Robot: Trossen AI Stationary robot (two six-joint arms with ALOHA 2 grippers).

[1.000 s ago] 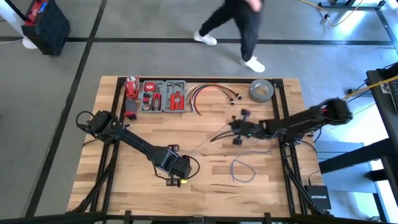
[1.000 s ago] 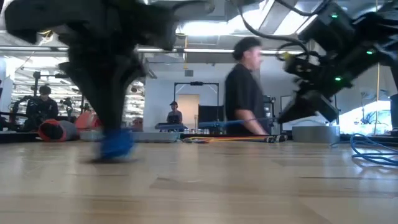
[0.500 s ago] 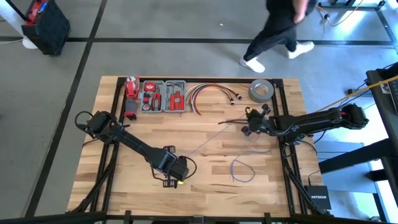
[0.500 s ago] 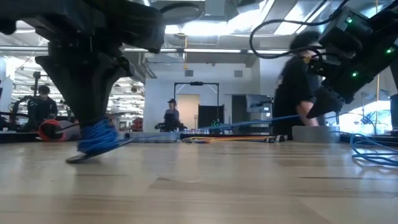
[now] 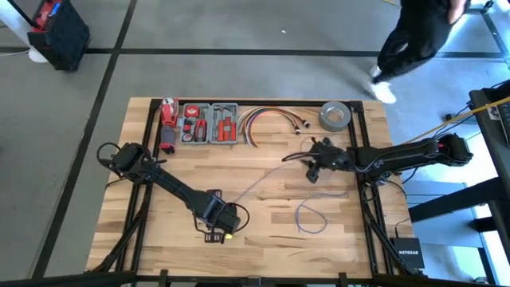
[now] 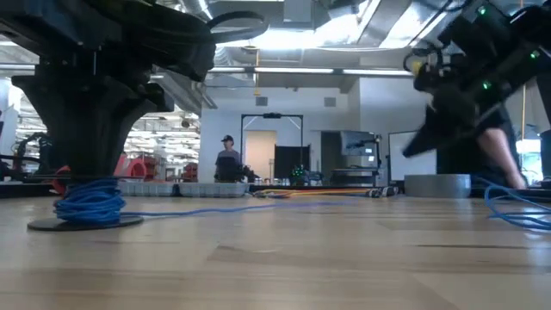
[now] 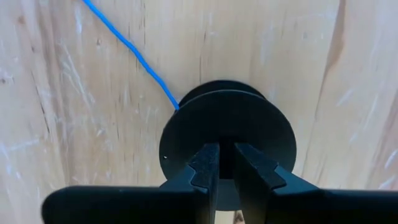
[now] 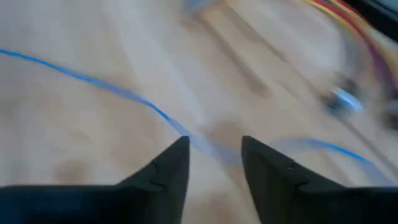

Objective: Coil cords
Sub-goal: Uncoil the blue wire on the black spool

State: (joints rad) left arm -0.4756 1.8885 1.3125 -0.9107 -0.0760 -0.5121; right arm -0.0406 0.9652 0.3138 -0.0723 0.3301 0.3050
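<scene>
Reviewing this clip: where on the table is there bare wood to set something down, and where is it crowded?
Bare wood lies at the near-left corner, left of the left gripper on its black spool, and mid-table between the arms, crossed only by the blue wire. The far edge is crowded: tool tray, coloured cables, tape roll, and the right gripper.

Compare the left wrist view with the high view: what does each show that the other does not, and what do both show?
Only the left wrist view shows the left gripper shut on the hub of a black spool, with the blue wire running in under its round disc. Only the high view shows the right gripper over the far half of the table, the tool tray, the coloured cables, the tape roll, a loose loop of wire and a person walking past. Both show the wire and the wooden table.
</scene>
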